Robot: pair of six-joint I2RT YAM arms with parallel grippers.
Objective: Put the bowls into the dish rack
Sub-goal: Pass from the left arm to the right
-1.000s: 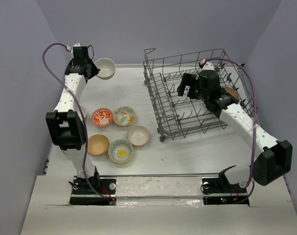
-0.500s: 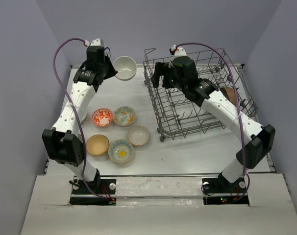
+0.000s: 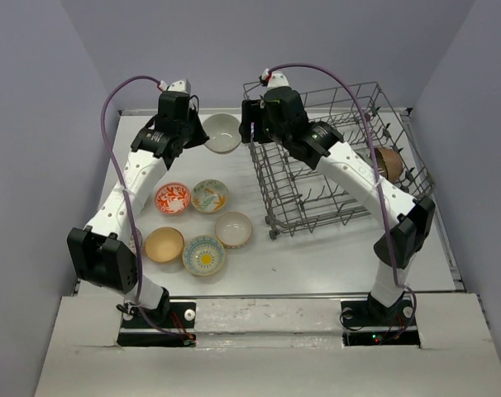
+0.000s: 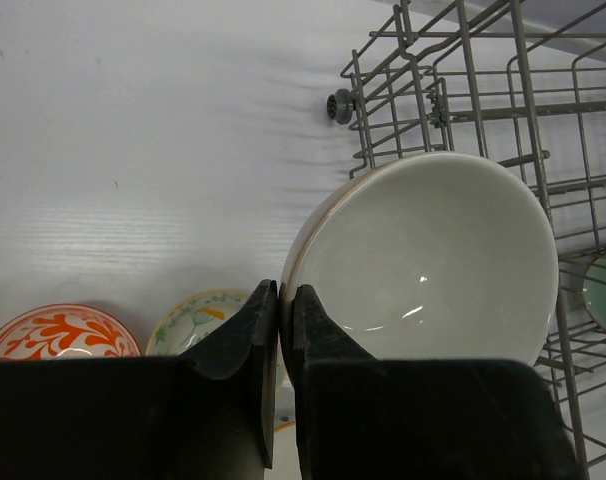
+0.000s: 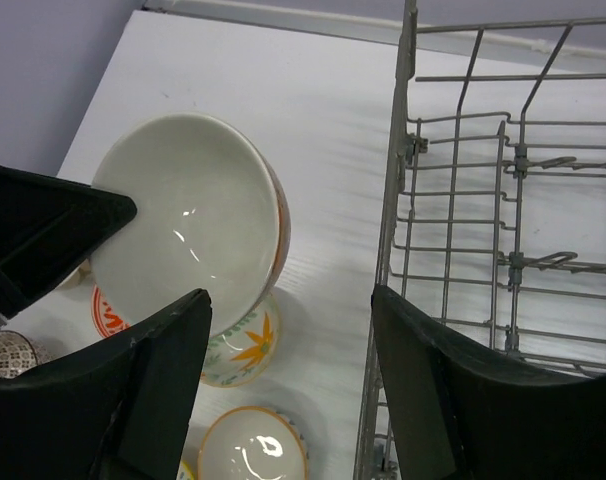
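White bowl (image 3: 222,133) aloft at upper centre of the top view, held between your two claws

Your left claw (image 3: 196,134) is pinched tight on the bowl's left rim, so the bowl hangs clear of the table, tilted, with its hollow facing up. The right claw (image 3: 249,124) waits just to the right of it with jaws spread wide and nothing in them, beside the upper-left corner of the dish rack (image 3: 308,198). The free rim points at that claw and the rack wall stands right behind it. So the move is rightward: either a hand-off or a lift over the wall (the wall is the thing to clear, I judge). Some other bowls (image 3: 202,255) sit on the table, lower left; others are already in the rack.
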